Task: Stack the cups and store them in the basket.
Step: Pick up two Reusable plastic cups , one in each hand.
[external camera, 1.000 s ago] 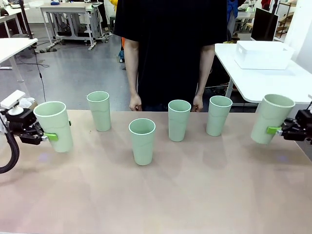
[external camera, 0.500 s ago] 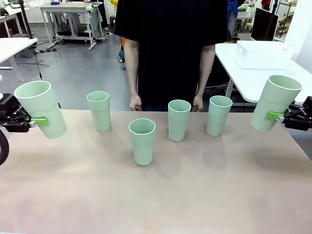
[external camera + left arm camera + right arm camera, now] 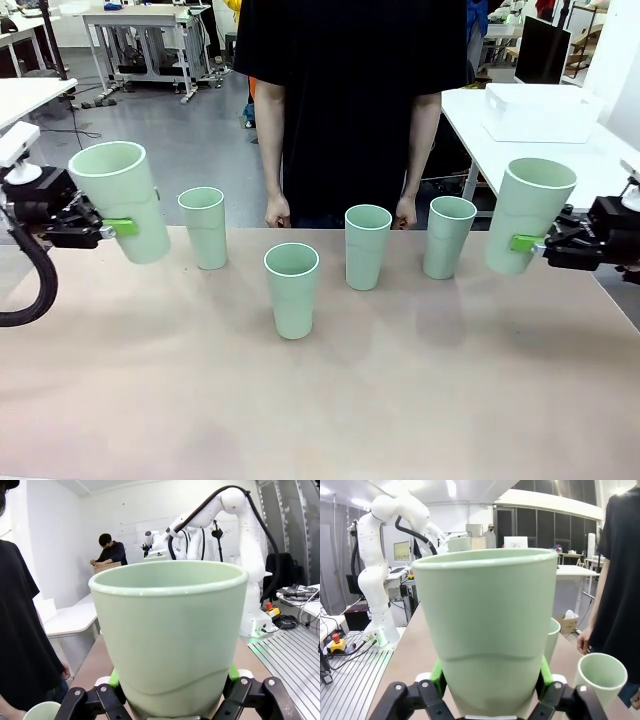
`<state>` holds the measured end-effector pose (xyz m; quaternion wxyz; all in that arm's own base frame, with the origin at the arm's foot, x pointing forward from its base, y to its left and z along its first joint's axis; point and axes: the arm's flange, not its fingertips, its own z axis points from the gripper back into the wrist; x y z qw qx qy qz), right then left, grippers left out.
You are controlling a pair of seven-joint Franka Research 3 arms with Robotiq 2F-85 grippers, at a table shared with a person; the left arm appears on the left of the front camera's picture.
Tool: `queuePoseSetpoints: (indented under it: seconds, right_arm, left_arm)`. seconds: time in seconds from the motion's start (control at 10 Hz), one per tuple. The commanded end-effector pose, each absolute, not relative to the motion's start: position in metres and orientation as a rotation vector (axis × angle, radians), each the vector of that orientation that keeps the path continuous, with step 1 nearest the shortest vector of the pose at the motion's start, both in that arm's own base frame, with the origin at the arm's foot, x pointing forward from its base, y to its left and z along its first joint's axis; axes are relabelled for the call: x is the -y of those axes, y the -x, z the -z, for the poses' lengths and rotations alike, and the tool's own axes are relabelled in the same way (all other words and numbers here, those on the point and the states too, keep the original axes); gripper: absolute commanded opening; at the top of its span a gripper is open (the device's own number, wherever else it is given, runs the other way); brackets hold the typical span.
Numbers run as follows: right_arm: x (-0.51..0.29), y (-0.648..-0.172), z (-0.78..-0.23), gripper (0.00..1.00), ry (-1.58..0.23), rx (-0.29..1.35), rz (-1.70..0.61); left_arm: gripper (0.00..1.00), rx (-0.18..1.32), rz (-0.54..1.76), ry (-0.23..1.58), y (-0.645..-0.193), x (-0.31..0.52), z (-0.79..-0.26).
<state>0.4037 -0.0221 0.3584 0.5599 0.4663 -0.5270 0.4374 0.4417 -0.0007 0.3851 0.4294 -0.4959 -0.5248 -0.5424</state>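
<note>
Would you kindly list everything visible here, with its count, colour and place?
standing cups: four, pale green, upright across the table's far half
left held cup: one, pale green, tilted, at the table's left end
right held cup: one, pale green, tilted, at the table's right end
basket: one, white, on the side table
table: one, beige, in front
side table: one, white, far right
person: one, black shirt, at the far edge
left gripper: black, green pads, shut on the left held cup
right gripper: black, green pads, shut on the right held cup
</note>
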Motion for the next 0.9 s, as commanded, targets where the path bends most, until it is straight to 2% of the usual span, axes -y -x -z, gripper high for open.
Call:
queuePoseSetpoints:
  seconds: [0.0, 0.5, 0.8]
  right_arm:
    - [0.009, -0.405, -0.366, 0.84, -1.088, 1.229, -0.993]
    - [0.016, -0.402, -0.369, 0.84, -1.134, 1.202, -1.003]
    - [0.013, -0.405, -0.359, 0.84, -1.099, 1.221, -1.035]
  left_arm:
    - [0.85, 1.301, 1.326, 1.209, -0.438, 0.008, -0.393]
    - [0.85, 1.285, 1.295, 1.207, -0.438, 0.008, -0.38]
    - [0.85, 1.275, 1.339, 1.212, -0.441, 0.006, -0.382]
